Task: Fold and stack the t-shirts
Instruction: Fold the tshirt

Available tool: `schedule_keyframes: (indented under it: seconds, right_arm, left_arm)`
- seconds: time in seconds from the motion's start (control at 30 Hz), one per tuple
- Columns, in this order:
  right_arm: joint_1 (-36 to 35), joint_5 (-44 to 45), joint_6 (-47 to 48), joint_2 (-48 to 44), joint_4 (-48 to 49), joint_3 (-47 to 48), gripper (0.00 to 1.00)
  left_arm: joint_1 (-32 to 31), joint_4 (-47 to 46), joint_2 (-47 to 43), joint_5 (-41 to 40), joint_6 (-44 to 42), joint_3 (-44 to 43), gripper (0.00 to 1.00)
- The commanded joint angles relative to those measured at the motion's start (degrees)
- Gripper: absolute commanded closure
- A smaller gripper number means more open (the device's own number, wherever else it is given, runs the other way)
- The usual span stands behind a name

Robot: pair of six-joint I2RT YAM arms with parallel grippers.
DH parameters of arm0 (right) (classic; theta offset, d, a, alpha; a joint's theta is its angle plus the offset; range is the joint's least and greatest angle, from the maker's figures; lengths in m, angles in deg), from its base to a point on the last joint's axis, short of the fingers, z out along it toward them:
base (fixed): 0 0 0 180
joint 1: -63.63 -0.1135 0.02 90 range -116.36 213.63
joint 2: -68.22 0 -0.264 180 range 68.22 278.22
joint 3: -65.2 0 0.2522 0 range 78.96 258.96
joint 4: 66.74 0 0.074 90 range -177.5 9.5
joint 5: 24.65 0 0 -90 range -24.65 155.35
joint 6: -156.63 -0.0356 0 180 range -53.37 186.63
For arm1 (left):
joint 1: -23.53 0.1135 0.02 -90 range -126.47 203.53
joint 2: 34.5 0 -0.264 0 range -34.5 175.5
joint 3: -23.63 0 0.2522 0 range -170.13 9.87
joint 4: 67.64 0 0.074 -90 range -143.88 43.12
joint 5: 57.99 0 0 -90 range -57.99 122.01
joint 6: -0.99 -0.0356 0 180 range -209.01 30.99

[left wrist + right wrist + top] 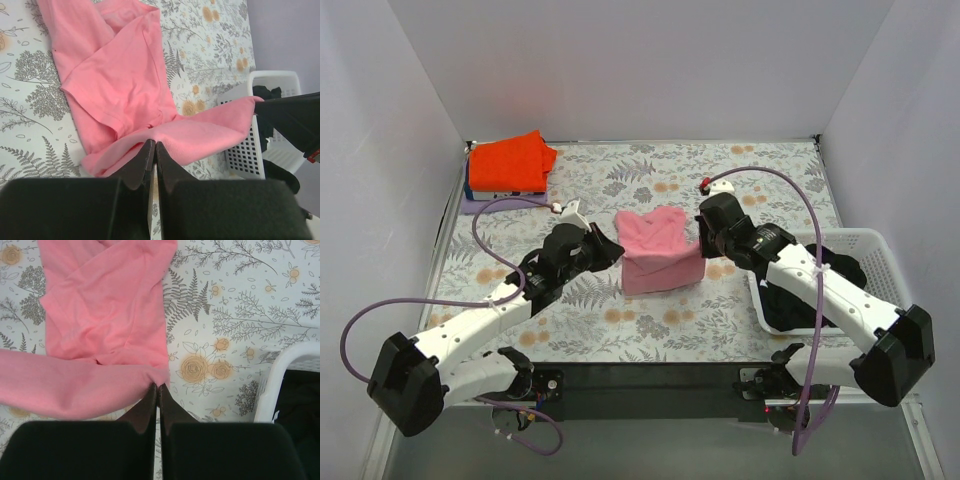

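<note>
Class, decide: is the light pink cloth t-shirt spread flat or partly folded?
Partly folded. The pink t-shirt has sides turned inward, and left gripper and right gripper pinch a raised edge.

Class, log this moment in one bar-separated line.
phase: fold pink t-shirt | left gripper: shut on near edge | right gripper: shut on near edge | orange-red t-shirt: folded, far-left corner

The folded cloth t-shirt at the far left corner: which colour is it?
Bright orange-red t-shirt, best in top external view.

The right arm (820,290) hides part of the basket's (865,237) dark garment (848,270).
</note>
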Motion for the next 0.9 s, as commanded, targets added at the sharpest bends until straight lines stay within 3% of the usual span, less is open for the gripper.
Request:
schedule_keyframes:
  seconds: [0.0, 0.33, 0.87]
  right_arm:
    - [2.63, -2.86, 3.80, 1.52, 6.73, 2.97, 0.99]
    - [7.91, -6.73, 8.19, 10.83, 9.19, 9.73, 0.99]
    - [13.63, -12.97, 11.63, 27.71, 11.74, 20.98, 0.99]
  left_arm:
    - [0.51, -5.12, 1.25, -4.72, -1.17, -2.04, 1.00]
    - [7.71, -8.90, 5.03, -1.57, -1.35, -3.44, 1.00]
    - [16.85, -17.61, 21.99, 9.95, -3.72, -8.80, 1.00]
